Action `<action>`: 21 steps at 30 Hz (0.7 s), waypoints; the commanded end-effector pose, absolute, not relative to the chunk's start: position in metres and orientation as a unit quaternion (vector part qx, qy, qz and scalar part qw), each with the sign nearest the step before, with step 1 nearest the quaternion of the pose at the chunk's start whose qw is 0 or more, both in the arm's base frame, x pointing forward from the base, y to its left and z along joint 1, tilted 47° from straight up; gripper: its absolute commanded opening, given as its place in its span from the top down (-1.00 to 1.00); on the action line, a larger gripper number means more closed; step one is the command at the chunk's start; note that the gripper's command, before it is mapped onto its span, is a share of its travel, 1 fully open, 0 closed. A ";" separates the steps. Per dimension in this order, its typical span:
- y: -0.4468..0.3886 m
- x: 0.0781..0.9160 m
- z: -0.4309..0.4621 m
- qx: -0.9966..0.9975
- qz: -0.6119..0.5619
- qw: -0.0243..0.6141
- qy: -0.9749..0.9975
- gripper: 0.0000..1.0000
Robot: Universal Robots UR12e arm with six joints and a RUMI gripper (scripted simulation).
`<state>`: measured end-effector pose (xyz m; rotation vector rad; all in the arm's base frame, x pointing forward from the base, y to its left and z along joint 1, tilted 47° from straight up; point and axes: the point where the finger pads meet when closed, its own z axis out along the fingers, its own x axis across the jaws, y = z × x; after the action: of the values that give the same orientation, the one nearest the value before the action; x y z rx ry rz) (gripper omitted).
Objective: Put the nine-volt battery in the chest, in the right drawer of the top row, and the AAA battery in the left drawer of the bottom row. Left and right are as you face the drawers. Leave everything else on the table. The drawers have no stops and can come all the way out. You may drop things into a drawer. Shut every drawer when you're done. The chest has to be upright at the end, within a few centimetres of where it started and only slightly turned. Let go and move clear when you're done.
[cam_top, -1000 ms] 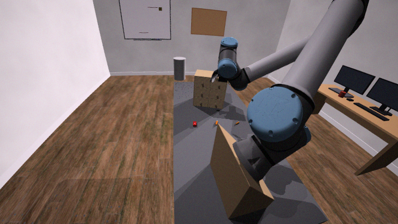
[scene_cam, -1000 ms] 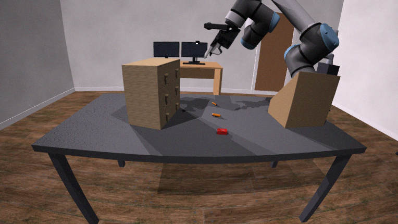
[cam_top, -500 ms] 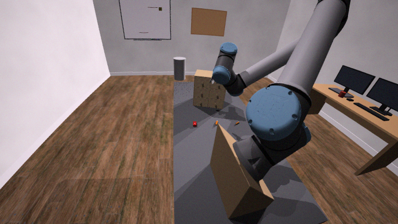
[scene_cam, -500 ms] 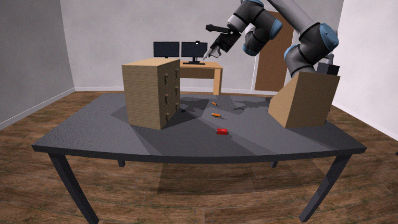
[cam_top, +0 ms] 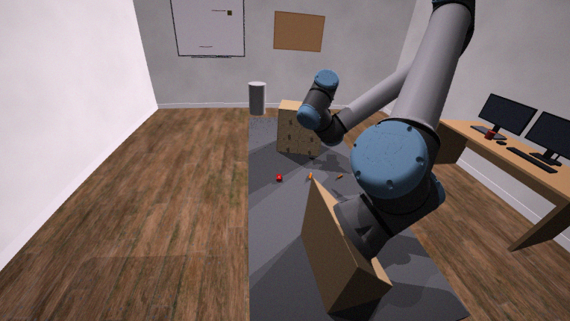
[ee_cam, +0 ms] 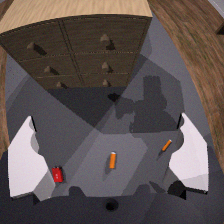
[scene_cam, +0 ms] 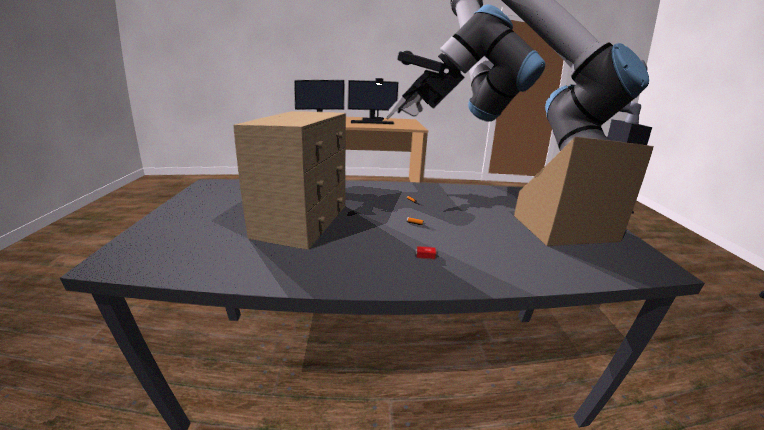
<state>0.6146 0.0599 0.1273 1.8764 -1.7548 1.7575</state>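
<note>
While the wooden chest (cam_top: 285,135) (scene_cam: 272,181) (ee_cam: 85,37) stands upright, six drawers shut, contents hidden; fingers wide open, holding nothing

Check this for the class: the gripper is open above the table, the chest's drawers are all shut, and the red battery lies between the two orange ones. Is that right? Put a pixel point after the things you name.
Not quite: the red battery (cam_top: 278,178) (scene_cam: 426,252) (ee_cam: 57,175) lies at one end of the row, as the exterior view shows.

Two black flat monitors (cam_top: 507,113) (scene_cam: 319,95) standing on a light wooden desk (cam_top: 558,175) (scene_cam: 418,154), a small red cylindrical mug (cam_top: 490,134) near them, a grey cylindrical bin (cam_top: 257,99) by the wall, a brown rectangular board (cam_top: 298,31) mounted above.
</note>
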 end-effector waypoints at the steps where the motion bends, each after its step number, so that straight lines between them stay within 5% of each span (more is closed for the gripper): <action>1: 0.058 0.617 0.126 0.603 0.575 0.003 -0.553 -1.00; 21: 0.048 0.627 0.121 0.602 0.613 -0.040 -0.510 -1.00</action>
<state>0.6251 0.0497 0.1218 1.9285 -1.6682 1.9341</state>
